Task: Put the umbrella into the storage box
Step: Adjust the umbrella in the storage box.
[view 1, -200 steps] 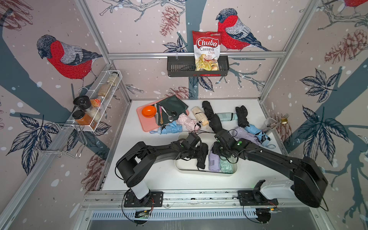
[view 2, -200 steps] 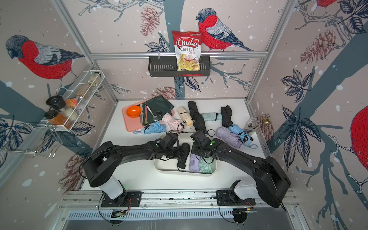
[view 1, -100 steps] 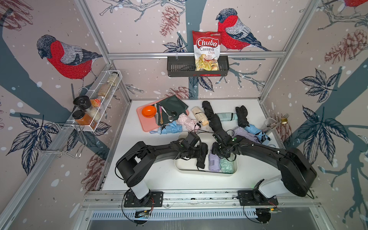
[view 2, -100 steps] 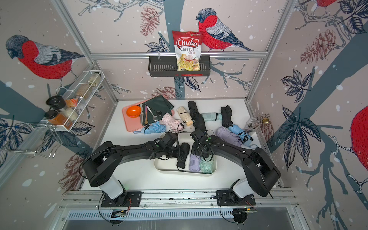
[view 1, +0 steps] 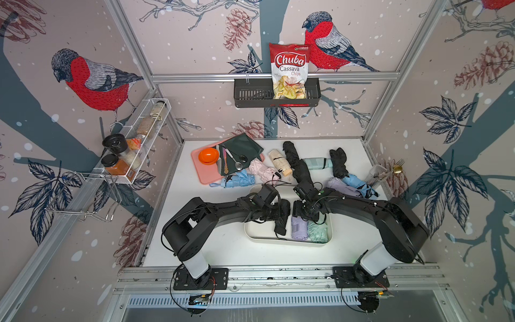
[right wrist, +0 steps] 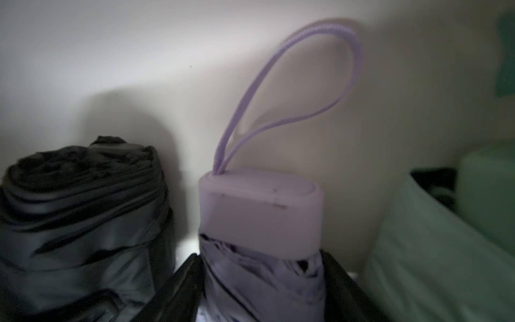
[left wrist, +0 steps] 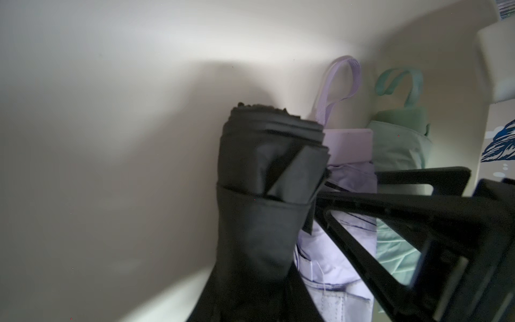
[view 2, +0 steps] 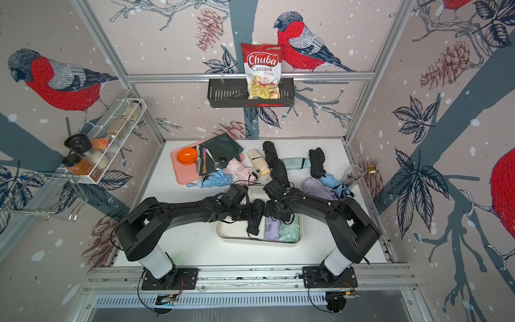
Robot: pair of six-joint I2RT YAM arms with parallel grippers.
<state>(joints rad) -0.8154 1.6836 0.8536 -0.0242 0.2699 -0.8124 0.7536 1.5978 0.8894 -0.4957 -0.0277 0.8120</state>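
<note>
The off-white storage box (view 1: 259, 237) (view 2: 231, 237) stands at the table's front middle. Three folded umbrellas lie side by side in it. My left gripper (view 1: 280, 216) is shut on the black umbrella (view 1: 281, 223) (left wrist: 264, 181), which slants down into the box. My right gripper (view 1: 302, 214) (right wrist: 262, 267) is open, with a finger on either side of the lilac umbrella (view 1: 298, 230) (right wrist: 259, 212) where it lies in the box. The mint umbrella (view 1: 317, 232) (left wrist: 398, 145) rests against the lilac one.
Several more folded umbrellas (view 1: 295, 161) lie on the table behind the box. At the back left a pink tray (view 1: 203, 172) carries an orange bowl (view 1: 208, 155) and cutlery. A wire cutlery holder (view 1: 380, 172) stands far right. A spice rack (view 1: 131, 150) hangs on the left wall.
My right gripper's jaws have spread wider around the lilac umbrella, and the right arm's elbow has drawn in toward the table. The left arm and the black umbrella have stayed put.
</note>
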